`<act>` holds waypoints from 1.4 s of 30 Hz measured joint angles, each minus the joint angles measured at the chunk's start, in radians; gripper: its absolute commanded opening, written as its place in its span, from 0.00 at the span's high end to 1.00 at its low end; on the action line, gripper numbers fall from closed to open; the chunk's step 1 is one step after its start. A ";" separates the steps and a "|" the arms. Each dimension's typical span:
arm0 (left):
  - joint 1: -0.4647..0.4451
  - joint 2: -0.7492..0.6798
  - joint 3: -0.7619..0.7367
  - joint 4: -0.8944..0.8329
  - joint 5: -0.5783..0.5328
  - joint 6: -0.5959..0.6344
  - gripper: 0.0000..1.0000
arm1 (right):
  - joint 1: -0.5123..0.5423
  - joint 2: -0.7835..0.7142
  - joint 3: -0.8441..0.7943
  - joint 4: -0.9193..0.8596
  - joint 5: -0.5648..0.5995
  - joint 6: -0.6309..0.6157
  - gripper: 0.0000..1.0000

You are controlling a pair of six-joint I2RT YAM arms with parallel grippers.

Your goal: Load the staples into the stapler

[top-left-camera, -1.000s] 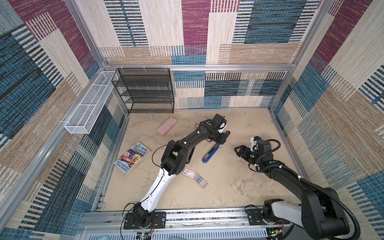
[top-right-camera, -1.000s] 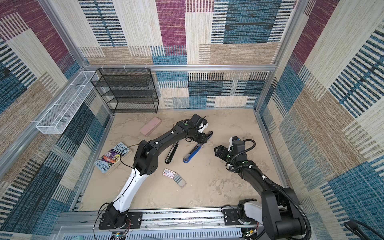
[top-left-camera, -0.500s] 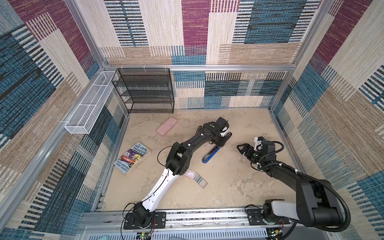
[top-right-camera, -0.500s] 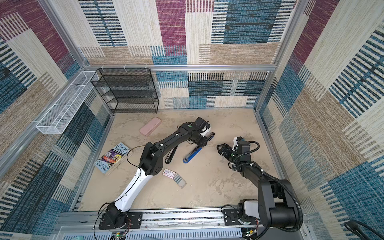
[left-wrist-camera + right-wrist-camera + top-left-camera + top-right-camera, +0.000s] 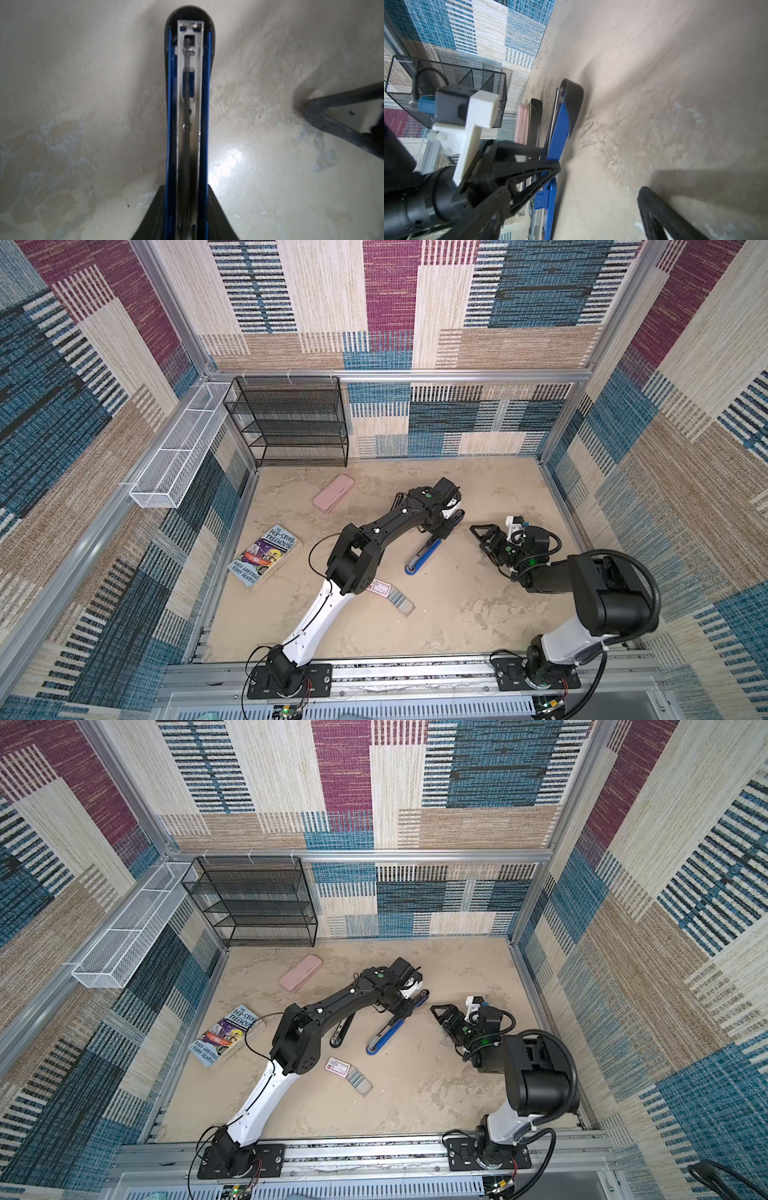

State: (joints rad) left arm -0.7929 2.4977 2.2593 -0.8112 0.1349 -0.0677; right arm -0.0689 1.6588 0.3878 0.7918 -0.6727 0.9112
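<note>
A mottled beige tabletop [image 5: 478,614] fills the floor of a booth walled with woven patchwork fabric panels [image 5: 390,302] in blue, maroon and tan. An aluminium rail [image 5: 415,672] along the near edge carries both arm bases. A black wire-mesh shelf rack [image 5: 291,423] stands against the far wall on the left, and a white wire basket [image 5: 178,448] hangs along the left wall. A pink oblong case [image 5: 333,498] lies far left of centre, with a colourful paperback book [image 5: 266,556] by the left edge. The blue and black metal stapler [image 5: 424,553] lies folded open at centre. The left gripper [image 5: 186,187] seems pinched on its hinge end, though the fingers are blurred there. The right gripper [image 5: 478,531] is spread wide just right of the stapler, apart from it. The grey metallic staples [image 5: 399,599] lie by their small white box [image 5: 380,587], near of centre. Bare tabletop stretches across the near right and the far right corner.
</note>
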 measured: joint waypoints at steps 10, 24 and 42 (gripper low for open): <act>-0.019 -0.058 -0.093 0.047 0.023 -0.001 0.86 | -0.003 0.364 0.103 0.560 -0.156 0.244 0.04; -0.050 -0.058 -0.119 0.082 0.053 -0.006 0.63 | 0.018 0.469 0.168 0.625 -0.179 0.371 0.21; -0.048 -0.442 -0.647 0.254 -0.027 -0.027 0.52 | 0.024 0.435 0.139 0.605 -0.180 0.333 0.29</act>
State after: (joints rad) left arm -0.8410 2.0556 1.6119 -0.5568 0.1078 -0.0948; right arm -0.0452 2.0941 0.5270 1.3972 -0.8528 1.2438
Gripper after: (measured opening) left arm 0.461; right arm 0.714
